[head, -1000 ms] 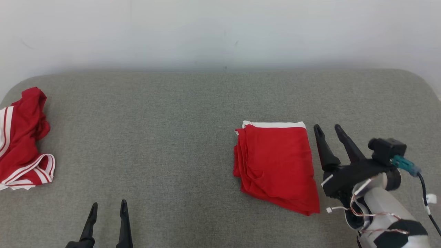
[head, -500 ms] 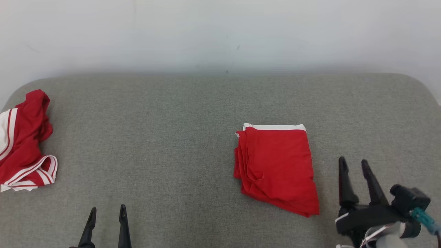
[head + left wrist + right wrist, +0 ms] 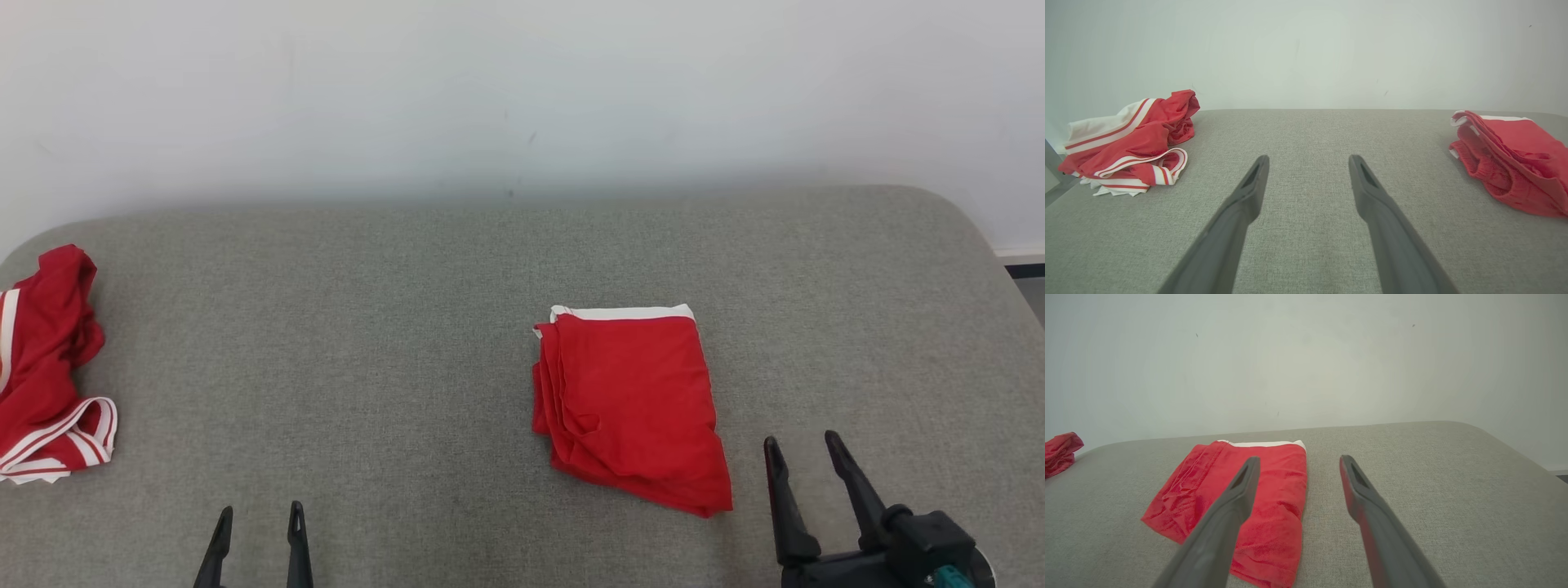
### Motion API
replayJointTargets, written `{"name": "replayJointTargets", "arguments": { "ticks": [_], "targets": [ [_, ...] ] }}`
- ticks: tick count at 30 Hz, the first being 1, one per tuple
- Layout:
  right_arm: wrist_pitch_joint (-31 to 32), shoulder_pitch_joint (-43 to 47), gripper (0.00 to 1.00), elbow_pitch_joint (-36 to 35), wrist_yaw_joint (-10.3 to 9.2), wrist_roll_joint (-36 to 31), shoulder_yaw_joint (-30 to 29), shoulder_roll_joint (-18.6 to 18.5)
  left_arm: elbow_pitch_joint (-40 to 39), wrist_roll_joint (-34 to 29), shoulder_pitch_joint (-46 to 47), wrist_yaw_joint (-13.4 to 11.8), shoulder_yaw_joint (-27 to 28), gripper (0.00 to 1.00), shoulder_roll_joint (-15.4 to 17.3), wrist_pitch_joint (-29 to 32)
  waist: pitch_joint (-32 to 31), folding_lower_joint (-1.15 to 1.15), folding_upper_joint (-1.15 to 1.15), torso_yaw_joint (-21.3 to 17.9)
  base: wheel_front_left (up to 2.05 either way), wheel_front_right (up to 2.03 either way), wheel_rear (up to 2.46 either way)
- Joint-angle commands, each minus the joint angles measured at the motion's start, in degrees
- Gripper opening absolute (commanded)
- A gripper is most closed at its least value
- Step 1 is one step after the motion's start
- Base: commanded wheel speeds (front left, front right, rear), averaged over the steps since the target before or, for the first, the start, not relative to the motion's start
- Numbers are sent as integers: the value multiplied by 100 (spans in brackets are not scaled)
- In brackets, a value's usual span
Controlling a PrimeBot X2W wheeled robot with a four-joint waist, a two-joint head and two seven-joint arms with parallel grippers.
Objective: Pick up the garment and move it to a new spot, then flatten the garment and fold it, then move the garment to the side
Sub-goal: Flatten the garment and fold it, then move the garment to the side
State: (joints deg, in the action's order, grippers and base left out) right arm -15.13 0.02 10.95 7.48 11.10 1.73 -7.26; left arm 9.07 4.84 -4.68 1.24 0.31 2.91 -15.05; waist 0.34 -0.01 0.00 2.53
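1. The folded red garment (image 3: 633, 408), a white band along its far edge, lies flat right of centre on the grey padded surface (image 3: 367, 327).
2. The right gripper (image 3: 800, 438) is near the garment's near right corner, jaws spread and empty, clear of the cloth.
3. The left gripper (image 3: 261, 509) hovers at the lower left, jaws apart and empty.
4. A crumpled red-and-white garment (image 3: 45, 367) lies at the far left edge.

The garment (image 3: 633, 404), red with a white band along its far edge, is seen folded into a compact, roughly rectangular stack. It is laid flat on the grey tabletop (image 3: 408, 327), right of the middle. Its layered fold edges are turned to the left, and its near right corner is drawn out to a point.
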Motion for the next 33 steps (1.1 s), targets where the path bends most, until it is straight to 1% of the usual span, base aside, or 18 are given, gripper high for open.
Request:
{"name": "replayJointTargets", "arguments": {
  "ticks": [1, 8, 12, 16, 21, 33],
  "targets": [
    [0, 83, 100, -17, 5, -89, 17, 49, 3, -68, -76, -21, -5, 100, -5, -19, -17, 1, 0, -11, 0, 0, 0],
    [-1, 262, 100, -10, 5, -240, 98, 212, -14, -96, -141, -23, 8, 100, -5, -19, -45, 1, 0, -60, 0, 0, 0],
    [-1, 306, 100, -40, 5, -275, 102, 283, -123, -258, -164, -32, -26, 100, -5, -19, -47, 1, 0, -61, 0, 0, 0],
    [-1, 333, 100, -48, 5, -278, 66, 341, -241, -377, -264, 17, -68, 100, 2, -19, -41, 1, 0, -57, 0, 0, 0],
    [-1, 323, 100, -15, 5, -284, 56, 371, -298, -414, -344, 66, -6, 100, 4, -19, -48, 1, 0, -55, 0, 0, 0],
    [-1, 295, 100, 18, 5, -291, 73, 400, -227, -364, -385, 86, 27, 100, 1, -19, -53, 1, 0, -31, 0, 0, 0]
  ]
}}
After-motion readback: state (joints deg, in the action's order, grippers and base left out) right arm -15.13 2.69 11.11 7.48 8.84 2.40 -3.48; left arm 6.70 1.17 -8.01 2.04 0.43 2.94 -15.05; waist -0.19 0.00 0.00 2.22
